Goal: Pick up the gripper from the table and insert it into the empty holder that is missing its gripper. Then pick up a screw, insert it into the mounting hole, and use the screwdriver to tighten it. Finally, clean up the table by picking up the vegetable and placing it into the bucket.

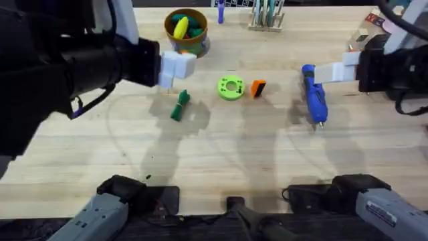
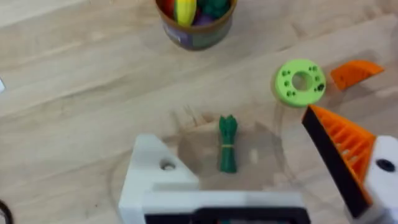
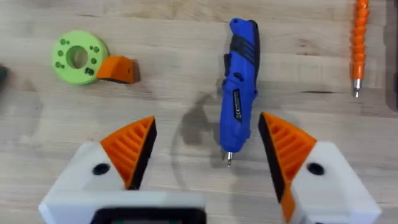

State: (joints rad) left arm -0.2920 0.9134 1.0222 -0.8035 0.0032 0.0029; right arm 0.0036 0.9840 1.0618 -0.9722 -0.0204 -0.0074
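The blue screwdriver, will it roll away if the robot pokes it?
Probably a little: the blue screwdriver looks rounded and lies flat on the table. Its chunky ribbed grip likely stops long rolls. It looks stiff, and perhaps heavy for its size.

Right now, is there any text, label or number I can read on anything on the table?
None is legible.
Blue pen-shaped power screwdriver: a label strip on its body, too blurred to read.
Round orange-brown bucket: a printed band on its side, too blurred to read.
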